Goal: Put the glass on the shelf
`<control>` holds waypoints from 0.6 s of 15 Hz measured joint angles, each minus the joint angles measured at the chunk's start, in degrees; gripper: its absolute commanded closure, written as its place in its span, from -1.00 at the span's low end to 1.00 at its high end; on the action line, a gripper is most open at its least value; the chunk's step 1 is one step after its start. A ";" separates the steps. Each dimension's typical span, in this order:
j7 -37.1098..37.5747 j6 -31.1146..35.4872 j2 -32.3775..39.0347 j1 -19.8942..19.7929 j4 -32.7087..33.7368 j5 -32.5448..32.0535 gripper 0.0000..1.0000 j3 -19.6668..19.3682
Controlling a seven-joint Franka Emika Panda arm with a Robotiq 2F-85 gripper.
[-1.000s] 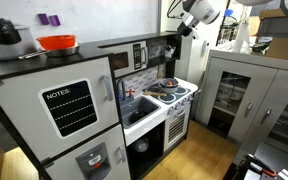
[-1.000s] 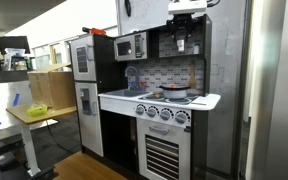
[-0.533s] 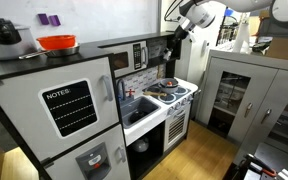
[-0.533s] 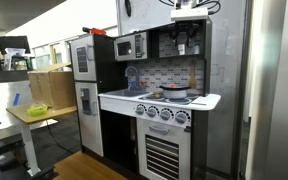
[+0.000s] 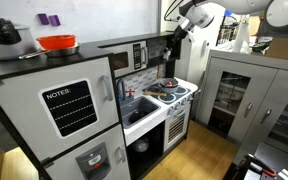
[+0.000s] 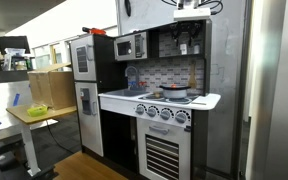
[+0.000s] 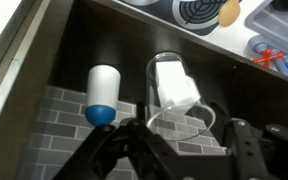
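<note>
The clear glass (image 7: 179, 95) stands upright on the dark shelf (image 7: 134, 40), next to a white bottle with a blue end (image 7: 103, 92). My gripper (image 7: 184, 150) is above the glass. Its jaws stand wider than the rim and do not touch it, so it is open. In both exterior views the gripper (image 5: 176, 30) (image 6: 189, 8) hangs at the top of the dark upper shelf unit (image 5: 149, 45) (image 6: 169, 40), above the stove end of the toy kitchen. Small items (image 6: 181, 45) show in the shelf recess; I cannot tell which is the glass.
The microwave (image 6: 131, 46) sits in the shelf unit. The stove top (image 5: 172, 93) holds a pan (image 6: 174, 92), and the sink (image 5: 134, 105) is beside it. A red bowl (image 5: 57, 43) and a dark pot (image 5: 4, 35) stand on the toy fridge. A grey glass-doored cabinet (image 5: 249, 95) stands nearby.
The gripper has lowered a little toward the shelf recess. The glass in the recess has moved slightly down.
</note>
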 measured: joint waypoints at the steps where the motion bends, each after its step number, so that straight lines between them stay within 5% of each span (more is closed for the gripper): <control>1: 0.00 -0.19 0.05 0.00 0.10 0.00 -0.98 -0.04; 9: 1.16 -2.00 0.27 -0.06 0.87 -0.11 -1.00 -0.28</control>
